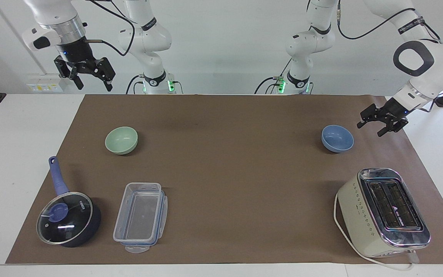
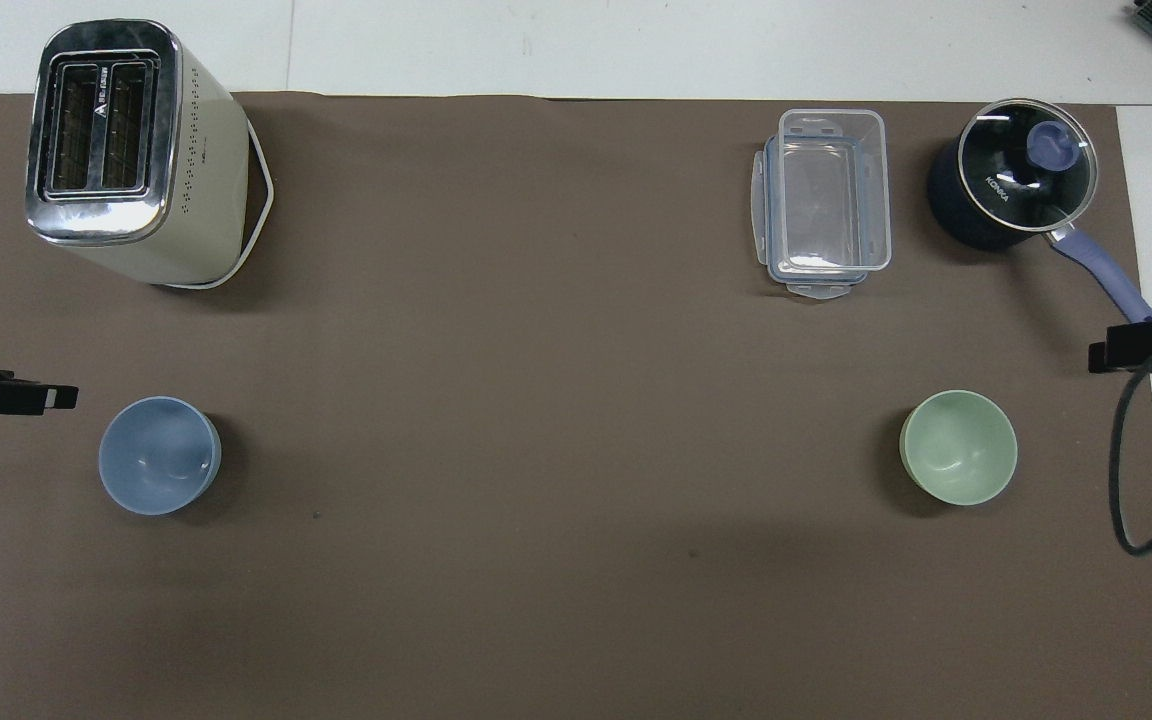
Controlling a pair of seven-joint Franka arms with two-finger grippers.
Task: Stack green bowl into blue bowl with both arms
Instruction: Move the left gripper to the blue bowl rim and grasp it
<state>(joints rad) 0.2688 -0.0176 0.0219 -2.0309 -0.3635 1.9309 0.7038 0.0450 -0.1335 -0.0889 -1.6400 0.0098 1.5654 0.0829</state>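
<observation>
Facing view, approach stage: blue bowl (image 1: 337,138) at three o'clock, left gripper (image 1: 379,122) beside it, spread wide, best lowered squarely onto its rim; green bowl (image 1: 121,140) at nine, right gripper (image 1: 89,77) parked, empty, spread.

On the glass lid of the dark-blue saucepan (image 2: 1014,172), white lettering that looked like "KONKA" ran along the rim in the overhead view, while in the facing view the same mark on the saucepan's lid (image 1: 84,206) was too small to make out. The toaster (image 2: 101,125) carried a small white triangular logo with a short line of letters on the strip between its two slots, seen in both views, but the letters could not be read. Printed lettering also stood on a dark band around the left arm (image 1: 409,25), illegible as well.
</observation>
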